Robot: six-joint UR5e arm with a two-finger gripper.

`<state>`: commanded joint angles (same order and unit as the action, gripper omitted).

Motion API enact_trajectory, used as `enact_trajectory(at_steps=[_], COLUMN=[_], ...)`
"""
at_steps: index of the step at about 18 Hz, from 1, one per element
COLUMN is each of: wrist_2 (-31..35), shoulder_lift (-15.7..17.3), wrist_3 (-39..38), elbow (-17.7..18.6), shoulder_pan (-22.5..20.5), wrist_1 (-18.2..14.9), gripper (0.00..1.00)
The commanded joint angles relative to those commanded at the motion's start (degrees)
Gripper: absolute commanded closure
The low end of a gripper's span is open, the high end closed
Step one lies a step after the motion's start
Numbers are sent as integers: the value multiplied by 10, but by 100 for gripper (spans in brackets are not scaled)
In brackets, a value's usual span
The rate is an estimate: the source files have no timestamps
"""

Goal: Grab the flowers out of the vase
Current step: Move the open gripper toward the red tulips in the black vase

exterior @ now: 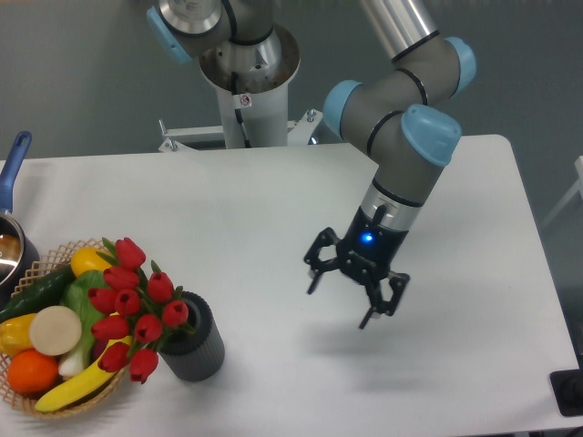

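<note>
The flowers (135, 305), a bunch of red tulip buds with green stems, stand in the vase (197, 344), a short dark ribbed cylinder near the table's front left. The buds lean left, over the edge of a wicker basket. My gripper (341, 301) hangs open above the table's middle, well to the right of the vase, with nothing between its fingers. It is tilted, its fingers pointing down and to the left.
A wicker basket (46, 264) of fruit and vegetables sits at the front left, touching the flowers. A blue-handled metal pot (11, 196) is at the left edge. The robot base (246, 91) stands behind the table. A dark object (569, 391) lies off the front right corner.
</note>
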<state>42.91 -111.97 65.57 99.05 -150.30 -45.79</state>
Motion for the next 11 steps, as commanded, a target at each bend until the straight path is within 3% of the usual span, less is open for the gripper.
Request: enact_trajectory(at_steps=[4,7,11], wrist_2=[-107,-141,-188], shoulder_lift=[2,18,13], wrist_3=[2,3,13], elbow=[15,38,34], shoulder_pan=[2,19,52], wrist_1=[3,3,15], gripper=[0,0,0])
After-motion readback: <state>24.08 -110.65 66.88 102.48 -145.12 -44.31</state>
